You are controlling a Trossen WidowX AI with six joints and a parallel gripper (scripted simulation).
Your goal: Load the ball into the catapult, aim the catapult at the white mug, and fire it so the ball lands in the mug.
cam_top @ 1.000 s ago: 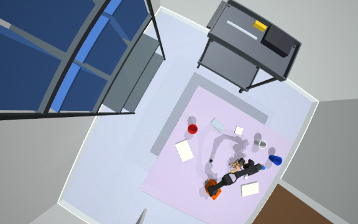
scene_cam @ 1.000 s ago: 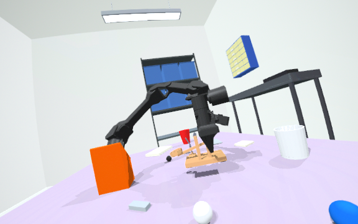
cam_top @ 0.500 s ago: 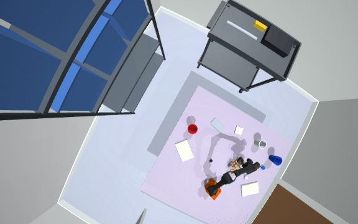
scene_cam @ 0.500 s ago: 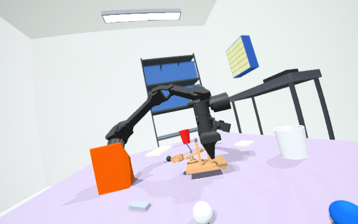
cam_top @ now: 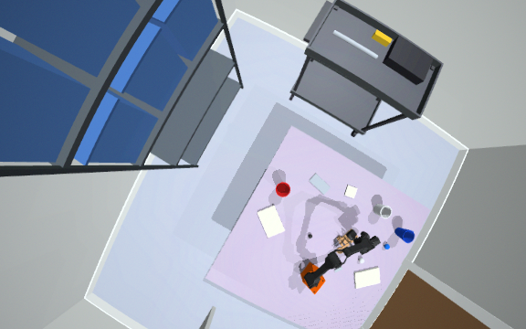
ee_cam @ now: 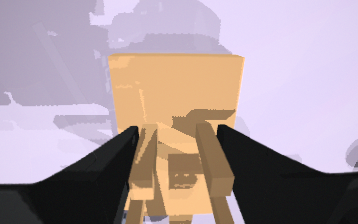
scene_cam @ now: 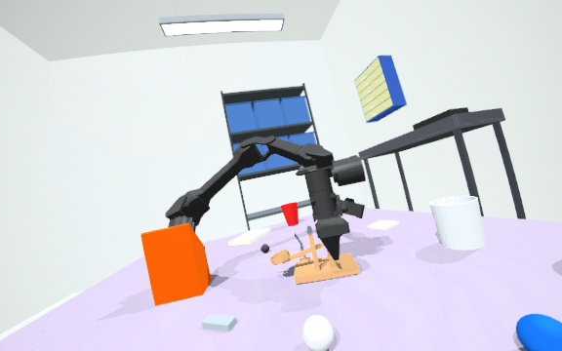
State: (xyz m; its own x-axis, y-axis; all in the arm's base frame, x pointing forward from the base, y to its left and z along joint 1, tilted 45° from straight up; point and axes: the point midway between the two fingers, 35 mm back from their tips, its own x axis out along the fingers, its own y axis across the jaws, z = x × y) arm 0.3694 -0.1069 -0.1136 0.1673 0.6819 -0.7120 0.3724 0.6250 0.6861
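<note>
The black claw point(scene_cam: 336, 258) point(ee_cam: 178, 132) points down over the wooden catapult point(scene_cam: 327, 275) point(ee_cam: 177, 85) and is grasping its frame, one finger against the outer side of each of the two uprights. The catapult sits on the lilac tabletop point(cam_top: 254, 265) point(scene_cam: 398, 302), right of the arm's orange base point(cam_top: 321, 289) point(scene_cam: 176, 265) in the exterior view. Its throwing arm point(scene_cam: 296, 253) reaches left, ending in a cup point(scene_cam: 279, 257). A small dark ball point(cam_top: 310, 236) point(scene_cam: 264, 249) lies apart on the left, beyond that cup. The white mug point(cam_top: 385, 211) point(scene_cam: 458, 223) stands upright to the right, well apart from the catapult. A white egg-shaped thing point(cam_top: 361, 260) point(scene_cam: 318, 332) rests near.
</note>
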